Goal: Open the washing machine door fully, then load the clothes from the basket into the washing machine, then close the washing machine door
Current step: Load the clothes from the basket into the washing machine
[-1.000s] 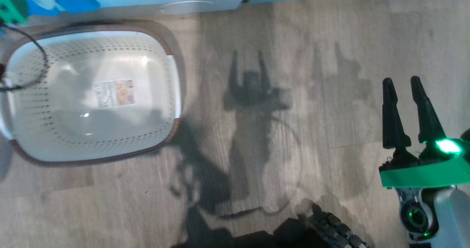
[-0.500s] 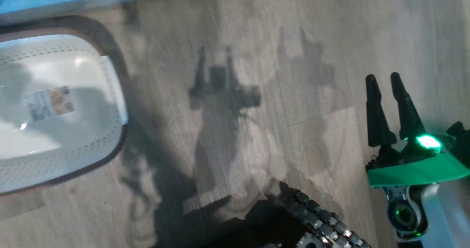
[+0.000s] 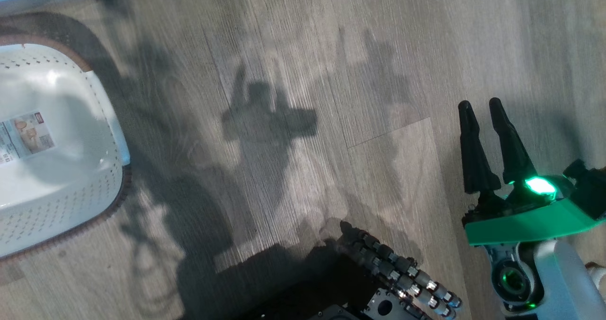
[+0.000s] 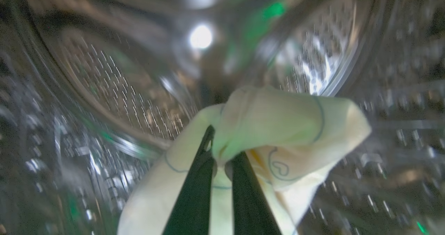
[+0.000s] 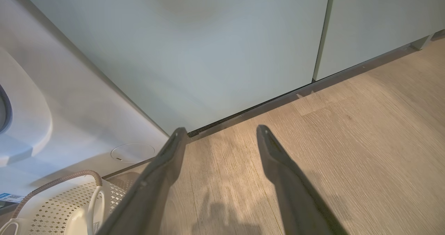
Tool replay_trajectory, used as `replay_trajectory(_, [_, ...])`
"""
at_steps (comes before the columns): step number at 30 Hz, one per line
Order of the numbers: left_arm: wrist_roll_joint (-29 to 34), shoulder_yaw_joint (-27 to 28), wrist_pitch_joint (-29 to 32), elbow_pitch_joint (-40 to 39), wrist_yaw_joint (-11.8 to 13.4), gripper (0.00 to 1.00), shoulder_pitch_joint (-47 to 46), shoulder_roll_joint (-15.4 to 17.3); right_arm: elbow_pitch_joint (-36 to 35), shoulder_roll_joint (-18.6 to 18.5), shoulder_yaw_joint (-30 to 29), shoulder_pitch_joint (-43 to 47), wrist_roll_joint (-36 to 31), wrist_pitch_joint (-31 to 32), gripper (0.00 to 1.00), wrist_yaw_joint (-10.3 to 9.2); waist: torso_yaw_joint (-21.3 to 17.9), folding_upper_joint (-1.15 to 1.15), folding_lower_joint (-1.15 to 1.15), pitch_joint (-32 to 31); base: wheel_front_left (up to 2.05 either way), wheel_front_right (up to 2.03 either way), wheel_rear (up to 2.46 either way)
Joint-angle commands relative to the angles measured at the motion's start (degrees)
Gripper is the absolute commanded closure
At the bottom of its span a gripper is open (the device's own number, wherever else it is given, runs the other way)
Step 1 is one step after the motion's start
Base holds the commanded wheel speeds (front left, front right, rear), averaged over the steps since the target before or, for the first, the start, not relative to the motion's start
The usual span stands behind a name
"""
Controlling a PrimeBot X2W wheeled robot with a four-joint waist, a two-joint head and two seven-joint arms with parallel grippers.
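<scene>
left gripper [image 4: 220,151] pinched tight on the cream-yellow clothes [image 4: 278,123], well inside the washing machine [image 4: 104,89] steel drum, right gripper [image 3: 479,106] fingers spread wide, hanging over the wood floor [image 3: 331,50], basket [image 3: 71,206] off to its left, close to the washer front

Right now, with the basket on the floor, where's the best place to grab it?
Probably the white handle on the end of the basket nearest the right gripper, coming down from above. The basket sits upright, and the handle is a thin loop by the brown rim, narrow enough for open jaws to close around.
</scene>
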Motion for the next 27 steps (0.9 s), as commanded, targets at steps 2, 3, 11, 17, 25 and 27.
replay_trajectory(2, [4.45, -1.61, -7.2, 0.99, -1.19, 1.0, -6.25, 0.44, -1.69, -0.94, 0.2, 1.95, 0.49, -0.54, 0.0, -0.16, 0.26, 0.0, 0.0, 0.64, 0.0, 0.0, 0.0])
replay_trajectory(3, [5.35, -2.28, -9.54, 1.73, -1.55, 1.0, -7.4, 0.0, -1.77, -0.94, 0.19, 2.03, 0.53, -0.54, 0.0, -0.16, 0.3, 0.0, 0.0, 0.79, 0.0, 0.0, 0.0])
replay_trajectory(11, [4.43, -4.39, -8.33, 12.17, -3.59, 1.0, -8.71, -2.73, -1.84, -0.94, 0.18, 1.96, 0.49, -0.54, 0.0, -0.16, 1.17, 0.0, 0.0, 1.29, 0.0, 0.0, 0.0])
replay_trajectory(17, [2.18, -3.88, -3.73, 13.68, -3.2, 1.0, -7.17, -2.87, -1.68, -0.94, 0.37, 1.24, -0.11, -0.54, 0.0, -0.16, 1.46, 0.0, 0.0, 1.16, 0.0, 0.0, 0.0])
replay_trajectory(25, [0.55, -3.29, -0.15, 12.86, -2.05, 0.0, -5.92, -2.52, -1.24, -0.94, 0.83, 0.1, -0.51, -0.54, 0.0, -0.16, 1.46, 0.0, 0.0, 0.71, 0.0, 0.0, 0.0])
replay_trajectory(27, [-0.74, -2.25, -0.05, 12.32, -1.35, 0.0, -5.17, -2.64, -1.08, -0.94, 0.91, -0.26, -0.62, -0.54, 0.0, -0.16, 1.42, 0.0, 0.0, 0.51, 0.0, 0.0, 0.0])
